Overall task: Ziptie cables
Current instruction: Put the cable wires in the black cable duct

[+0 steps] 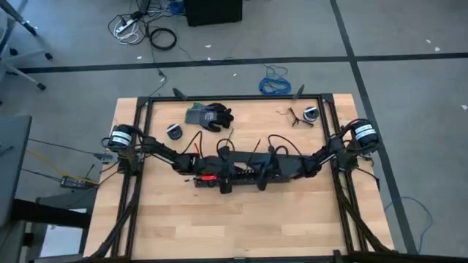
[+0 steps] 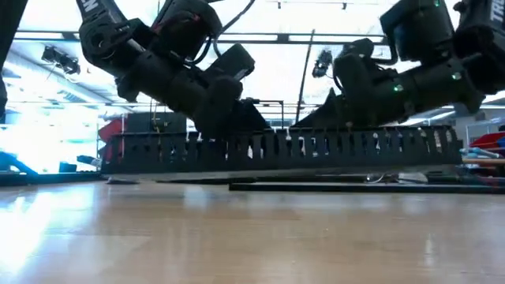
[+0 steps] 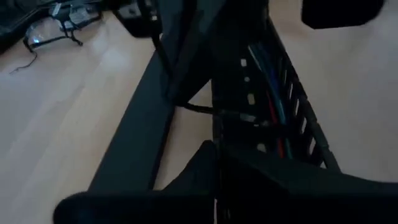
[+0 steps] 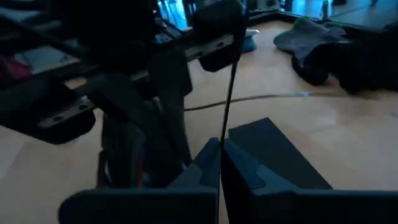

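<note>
Reaching inward from opposite sides, both arms slope down to meet at the table's [image 1: 168, 226] middle. The left gripper [image 1: 223, 174] and right gripper [image 1: 257, 174] sit over a slotted black cable duct [image 2: 284, 150]; whether either pincer is wide or narrow cannot be told. The cables [image 3: 273, 109], red, green and blue strands, lie inside the duct. A thin black strip [image 4: 227, 99] stands upright at the right gripper.

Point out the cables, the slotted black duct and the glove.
cables [image 3: 273, 109]: left wrist view, coloured strands inside the duct.
slotted black duct [image 2: 316, 150]: low view, its slotted side wall.
glove [image 1: 208, 115]: high view, its palm.
</note>
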Available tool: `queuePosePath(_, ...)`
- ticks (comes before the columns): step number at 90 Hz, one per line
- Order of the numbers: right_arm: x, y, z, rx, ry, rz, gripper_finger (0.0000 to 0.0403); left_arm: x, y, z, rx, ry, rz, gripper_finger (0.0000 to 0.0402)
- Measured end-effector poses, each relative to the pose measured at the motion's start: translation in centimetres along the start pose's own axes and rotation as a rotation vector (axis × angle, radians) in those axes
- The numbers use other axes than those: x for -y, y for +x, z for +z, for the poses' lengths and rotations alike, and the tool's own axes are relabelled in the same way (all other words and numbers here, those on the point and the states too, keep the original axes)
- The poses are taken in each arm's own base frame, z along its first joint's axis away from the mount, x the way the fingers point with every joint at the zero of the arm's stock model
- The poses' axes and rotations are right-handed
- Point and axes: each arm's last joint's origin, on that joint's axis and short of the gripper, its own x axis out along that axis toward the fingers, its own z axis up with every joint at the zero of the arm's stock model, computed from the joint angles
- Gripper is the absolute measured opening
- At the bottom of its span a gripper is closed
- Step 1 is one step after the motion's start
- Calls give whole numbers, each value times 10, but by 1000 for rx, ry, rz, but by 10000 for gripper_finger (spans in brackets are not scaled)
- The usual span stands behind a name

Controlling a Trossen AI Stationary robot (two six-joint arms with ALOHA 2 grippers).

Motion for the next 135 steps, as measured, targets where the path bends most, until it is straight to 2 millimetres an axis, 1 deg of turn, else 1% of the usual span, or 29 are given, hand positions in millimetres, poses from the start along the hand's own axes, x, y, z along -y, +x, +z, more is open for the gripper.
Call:
queuePosePath(12,1,-1,-1,-5,6,9,0,0,0,0,4,1,-4,0)
queuePosePath(31,0,5,5,-1,0,64,0,1,0,1,11,0,-15,0)
queuePosePath(47,2,7,6,-11,0,68,0,1,0,1,10,3,-15,0)
queuePosePath(68,4,7,0,-71,17,45,0,0,0,0,-2,26,-6,0)
queuePosePath(104,6,7,-5,-116,15,29,0,0,0,0,2,25,-5,0)
queuePosePath(135,3,5,-9,-154,13,35,0,0,0,-1,-4,26,-7,0)
